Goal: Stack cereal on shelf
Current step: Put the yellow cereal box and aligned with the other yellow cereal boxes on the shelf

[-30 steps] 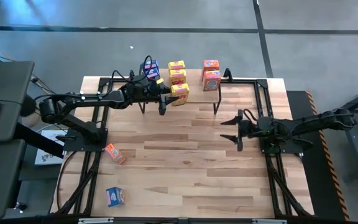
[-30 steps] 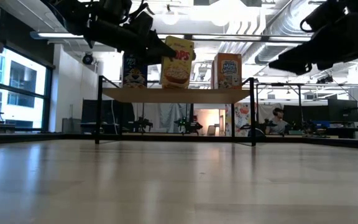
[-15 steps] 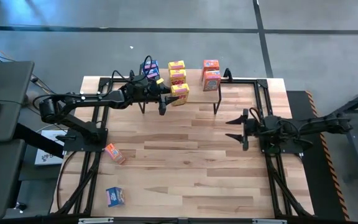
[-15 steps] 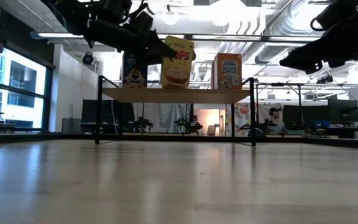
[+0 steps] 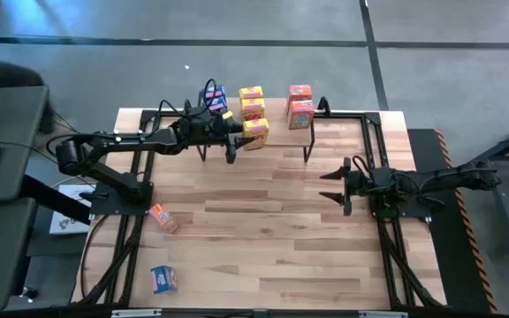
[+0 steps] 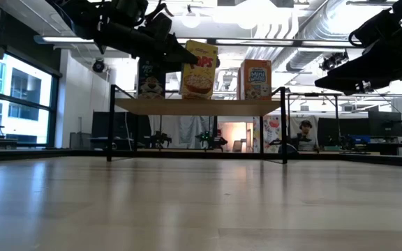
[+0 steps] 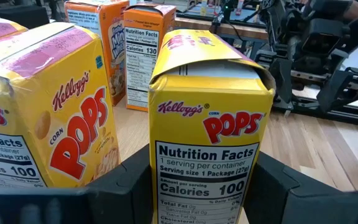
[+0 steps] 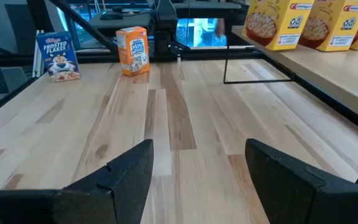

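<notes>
My left gripper [image 5: 239,134] is shut on a yellow Corn Pops box [image 7: 210,124] over the near edge of the wooden shelf [image 6: 197,106]. In the low view the box [image 6: 199,68] is slightly tilted with its lower edge at the shelf top. Two more yellow boxes [image 5: 252,100], two blue boxes [image 5: 215,95] and two orange boxes [image 5: 300,103] stand on the shelf. An orange box [image 5: 162,217] and a blue box [image 5: 163,279] lie on the table at the near left. My right gripper [image 5: 334,185] is open and empty above the table's right half. My left gripper pinches the yellow box between its two fingers [image 7: 123,183], one on each wide face, on the upper half of the box. The narrow nutrition-facts side [image 7: 204,180] faces the wrist. The fingers come level from the table's left. The box is upright, slightly tilted; whether it rests on the shelf I cannot tell.
The shelf's black legs [image 5: 307,146] stand on the far middle of the table. Black arm frames [image 5: 387,238] run along both sides. The right wrist view shows the blue box [image 8: 58,56] and the orange box [image 8: 132,50] far across the bare wood.
My right gripper has drawn back a little toward the table's right edge, still open. My left gripper and the yellow box have kept still.
</notes>
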`<action>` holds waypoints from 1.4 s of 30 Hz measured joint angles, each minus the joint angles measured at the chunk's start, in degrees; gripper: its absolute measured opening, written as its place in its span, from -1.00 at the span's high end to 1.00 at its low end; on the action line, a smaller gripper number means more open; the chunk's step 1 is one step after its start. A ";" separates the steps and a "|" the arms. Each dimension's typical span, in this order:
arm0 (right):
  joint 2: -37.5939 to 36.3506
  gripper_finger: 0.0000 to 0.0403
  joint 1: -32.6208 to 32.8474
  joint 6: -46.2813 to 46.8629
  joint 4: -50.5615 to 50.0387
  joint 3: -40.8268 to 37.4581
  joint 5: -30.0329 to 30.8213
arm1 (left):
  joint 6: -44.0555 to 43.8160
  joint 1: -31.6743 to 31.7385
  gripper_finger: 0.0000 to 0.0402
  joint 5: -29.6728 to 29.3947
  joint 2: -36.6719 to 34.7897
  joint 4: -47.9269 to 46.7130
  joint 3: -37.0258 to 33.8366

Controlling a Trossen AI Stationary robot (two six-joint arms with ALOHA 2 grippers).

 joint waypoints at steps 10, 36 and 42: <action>0.01 -0.23 -0.01 0.18 -1.25 0.00 1.92 | 0.00 -0.02 0.13 0.00 0.00 0.02 0.00; 0.02 -0.23 0.00 0.21 -1.50 0.00 1.79 | 1.35 -0.02 0.13 -0.13 0.00 0.02 0.00; 0.02 -0.23 0.00 0.21 -1.49 0.00 1.79 | 2.61 -0.02 0.13 -3.20 0.00 0.02 0.00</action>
